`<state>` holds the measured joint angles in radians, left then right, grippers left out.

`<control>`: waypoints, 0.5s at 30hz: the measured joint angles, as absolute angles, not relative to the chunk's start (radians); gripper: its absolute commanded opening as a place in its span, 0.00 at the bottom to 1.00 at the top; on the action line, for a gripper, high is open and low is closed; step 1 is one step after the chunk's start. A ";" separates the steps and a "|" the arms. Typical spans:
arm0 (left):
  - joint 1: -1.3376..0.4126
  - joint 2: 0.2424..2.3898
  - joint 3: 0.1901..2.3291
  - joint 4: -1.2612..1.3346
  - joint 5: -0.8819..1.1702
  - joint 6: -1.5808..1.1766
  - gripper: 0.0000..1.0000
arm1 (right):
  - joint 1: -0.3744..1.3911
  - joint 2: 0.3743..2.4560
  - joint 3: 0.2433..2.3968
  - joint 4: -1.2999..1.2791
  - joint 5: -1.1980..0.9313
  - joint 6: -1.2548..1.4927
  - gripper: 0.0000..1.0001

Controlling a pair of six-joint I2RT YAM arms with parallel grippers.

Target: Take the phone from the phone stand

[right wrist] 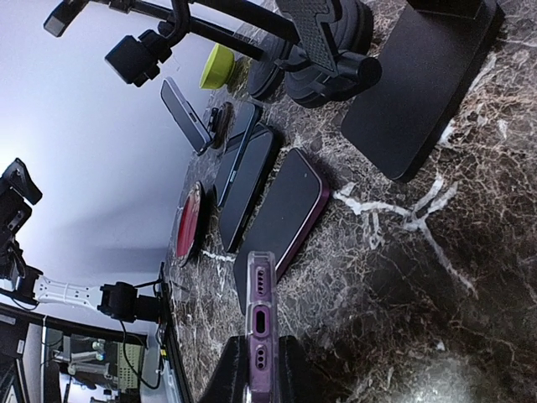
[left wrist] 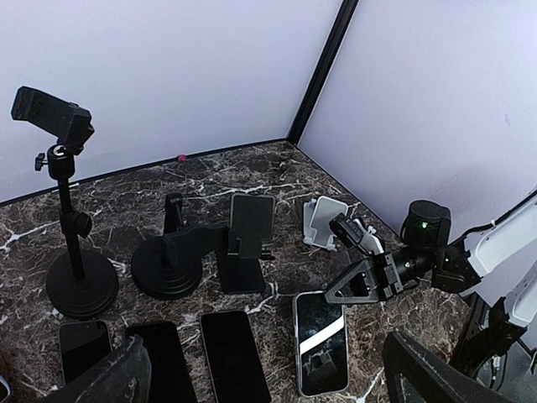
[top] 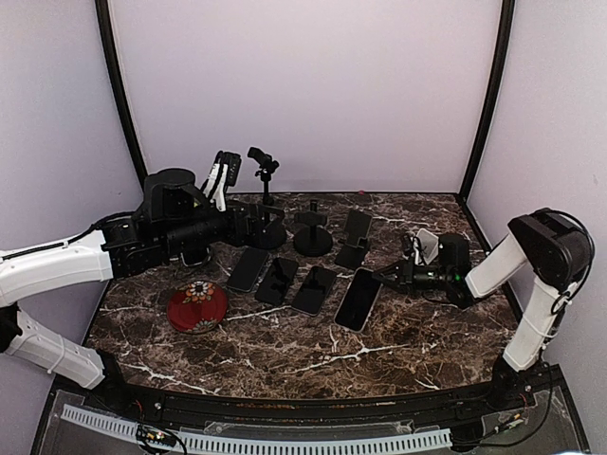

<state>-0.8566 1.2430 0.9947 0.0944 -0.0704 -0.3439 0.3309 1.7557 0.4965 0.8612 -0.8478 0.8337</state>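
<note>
Phone (top: 358, 300) above table (top: 285, 351), pinched by right jaws, another phone (top: 358, 226) in stand (top: 349, 256)

Light: we see soft, even brightness with faint shadows.
Glare: we spot a white streak on the phone (left wrist: 320, 342) screen.
Blur: we find the right wrist view's foreground soft.

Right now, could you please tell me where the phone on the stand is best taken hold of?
I would take the phone by its two long edges near the top, coming down from above. It stands upright in portrait on its stand, so the upper half is bare on both sides while the lower end meets the stand.
</note>
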 measured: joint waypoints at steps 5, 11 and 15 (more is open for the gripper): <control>-0.857 1.242 0.991 0.092 -0.072 -0.344 0.99 | 0.334 1.843 0.540 0.926 -0.861 0.852 0.00; -0.857 1.242 0.990 0.088 -0.076 -0.344 0.99 | 0.334 1.890 0.562 0.942 -0.864 0.842 0.12; -0.857 1.242 0.990 0.089 -0.076 -0.343 0.99 | 0.334 1.904 0.585 0.911 -0.863 0.803 0.18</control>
<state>-0.8566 1.2419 0.9901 0.0887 -0.0765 -0.3431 0.3340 1.9038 0.5850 0.9108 -0.8627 0.8032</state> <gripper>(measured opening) 0.988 0.149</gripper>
